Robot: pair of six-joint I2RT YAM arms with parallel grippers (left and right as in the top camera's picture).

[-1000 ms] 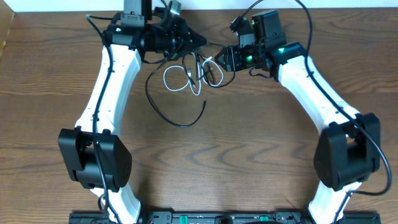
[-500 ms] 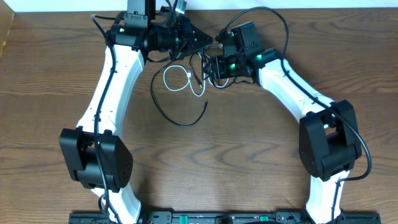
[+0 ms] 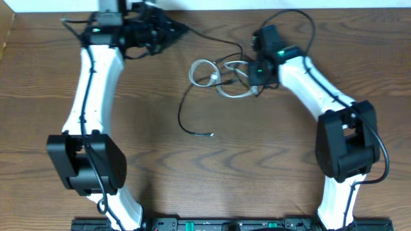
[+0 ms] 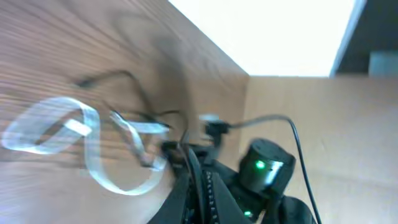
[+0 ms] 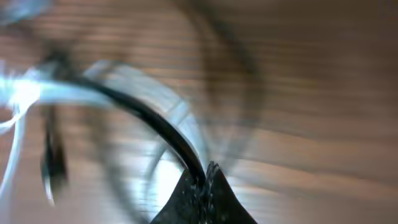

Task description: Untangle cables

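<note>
The white cable lies in loops on the wooden table between my two arms, crossed by the black cable. That black cable trails down to a loose plug end near the middle and also runs up left in a thin line. My left gripper at the back left is shut on this line. In the left wrist view the black cable enters the left gripper, with the white cable beyond. My right gripper sits at the loops' right edge. The blurred right wrist view shows the right gripper shut on the black cable, with the white cable behind.
The right arm's own thick black wire arcs above its wrist at the table's back edge. Both arm bases stand near the front edge. A tan wall rises beyond the table in the left wrist view.
My left gripper has pulled away to the left, drawing the black cable out in a line. My right gripper has shut and shifted right, and the white loops moved right with it.
</note>
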